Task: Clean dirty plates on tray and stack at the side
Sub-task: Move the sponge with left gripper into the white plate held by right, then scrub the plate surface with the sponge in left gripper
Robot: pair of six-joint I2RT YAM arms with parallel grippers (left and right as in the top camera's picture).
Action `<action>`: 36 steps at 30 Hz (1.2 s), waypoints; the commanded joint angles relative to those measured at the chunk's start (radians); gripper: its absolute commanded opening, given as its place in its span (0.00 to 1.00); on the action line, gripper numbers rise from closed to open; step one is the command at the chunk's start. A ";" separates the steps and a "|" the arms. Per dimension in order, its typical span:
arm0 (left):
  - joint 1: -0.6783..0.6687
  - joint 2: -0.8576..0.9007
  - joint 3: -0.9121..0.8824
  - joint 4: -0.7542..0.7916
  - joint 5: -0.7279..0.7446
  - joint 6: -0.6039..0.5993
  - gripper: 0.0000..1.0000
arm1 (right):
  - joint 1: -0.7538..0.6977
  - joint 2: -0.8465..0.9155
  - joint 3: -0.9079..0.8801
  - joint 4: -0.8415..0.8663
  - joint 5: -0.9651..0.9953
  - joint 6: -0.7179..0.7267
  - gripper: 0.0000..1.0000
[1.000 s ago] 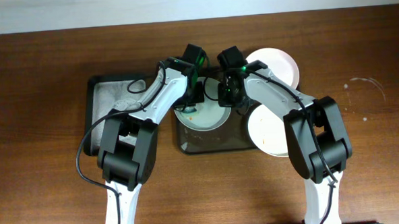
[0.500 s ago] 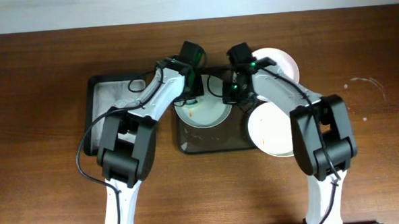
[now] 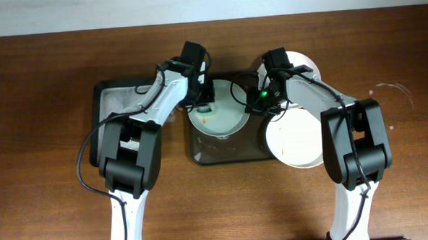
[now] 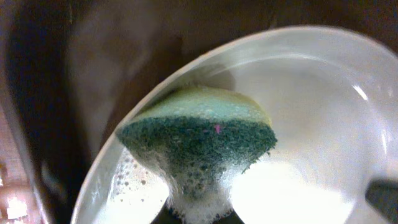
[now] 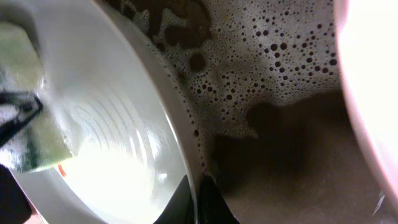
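A white plate (image 3: 217, 120) with orange smears stands over the dark brown tray (image 3: 223, 154). My left gripper (image 3: 201, 99) is shut on a green and yellow sponge (image 4: 199, 140) pressed on the plate's (image 4: 311, 124) soapy inside. My right gripper (image 3: 256, 100) is shut on this plate's right rim (image 5: 180, 124); the fingertips (image 5: 198, 199) pinch the edge. A second white plate (image 3: 293, 140) lies on the tray's right end under the right arm. A third white plate (image 3: 298, 67) lies on the table behind it.
A smaller black tray (image 3: 116, 110) with foam lies left of the brown tray, under the left arm. Foamy water (image 5: 280, 56) covers the brown tray's floor. White marks (image 3: 394, 90) are on the table at the far right.
The left gripper has moved slightly back with the sponge; the right one has barely moved and is still at the plate's rim. The plate has shifted slightly.
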 commanded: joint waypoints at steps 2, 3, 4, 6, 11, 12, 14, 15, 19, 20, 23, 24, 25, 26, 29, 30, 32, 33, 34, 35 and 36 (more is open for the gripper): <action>-0.023 0.056 -0.024 0.018 -0.113 -0.005 0.01 | 0.001 0.018 -0.026 0.000 -0.013 -0.010 0.04; -0.025 0.056 -0.024 0.006 -0.112 -0.020 0.01 | 0.001 0.018 -0.026 0.001 -0.013 -0.009 0.04; -0.030 0.056 -0.024 -0.024 -0.112 -0.041 0.01 | 0.001 0.018 -0.025 0.003 -0.013 -0.010 0.04; -0.040 0.056 -0.024 -0.090 -0.095 -0.046 0.01 | 0.001 0.018 -0.025 0.003 -0.013 -0.009 0.04; -0.057 0.055 -0.023 -0.259 -0.027 -0.041 0.01 | 0.000 0.018 -0.025 0.003 -0.013 -0.009 0.04; -0.057 0.055 -0.023 -0.278 -0.007 -0.032 0.01 | 0.000 0.018 -0.025 0.004 -0.013 -0.009 0.04; -0.057 0.055 -0.023 -0.296 0.053 0.037 0.01 | 0.000 0.018 -0.025 0.005 -0.013 -0.009 0.04; -0.057 0.055 -0.022 -0.296 0.076 0.058 0.01 | 0.000 0.018 -0.025 0.006 -0.013 -0.009 0.04; -0.058 0.055 -0.021 -0.272 0.098 0.094 0.01 | 0.000 0.018 -0.025 0.007 -0.013 -0.009 0.04; -0.058 0.055 -0.021 -0.247 0.077 0.093 0.01 | 0.000 0.018 -0.025 0.007 -0.013 -0.009 0.04; -0.058 0.055 -0.022 -0.167 -0.082 -0.004 0.01 | 0.000 0.018 -0.025 0.007 -0.013 -0.009 0.04; -0.060 0.055 -0.024 -0.143 -0.151 -0.042 0.01 | 0.000 0.018 -0.025 0.007 -0.013 -0.009 0.04; -0.061 0.056 -0.027 -0.113 -0.237 -0.079 0.01 | 0.000 0.018 -0.025 0.007 -0.013 -0.009 0.04; -0.063 0.056 -0.032 -0.082 -0.290 -0.102 0.01 | 0.000 0.018 -0.025 0.007 -0.013 -0.009 0.04; -0.064 0.056 -0.035 0.029 -0.331 -0.109 0.01 | 0.000 0.018 -0.025 0.007 -0.013 -0.009 0.04; -0.064 0.056 -0.035 0.052 -0.331 -0.109 0.01 | 0.000 0.018 -0.025 0.008 -0.013 -0.009 0.04; -0.064 0.056 -0.035 0.099 -0.330 -0.109 0.01 | 0.000 0.018 -0.025 0.008 -0.013 -0.009 0.04; -0.064 0.056 -0.035 0.116 -0.331 -0.109 0.01 | 0.000 0.018 -0.025 0.008 -0.013 -0.009 0.04; -0.064 0.056 -0.034 0.129 -0.331 -0.109 0.01 | 0.000 0.018 -0.025 0.008 -0.013 -0.009 0.04; -0.064 0.056 -0.030 0.136 -0.331 -0.109 0.01 | 0.000 0.018 -0.025 0.008 -0.013 -0.010 0.04; -0.064 0.056 -0.025 0.137 -0.330 -0.109 0.01 | 0.000 0.018 -0.025 0.008 -0.013 -0.010 0.04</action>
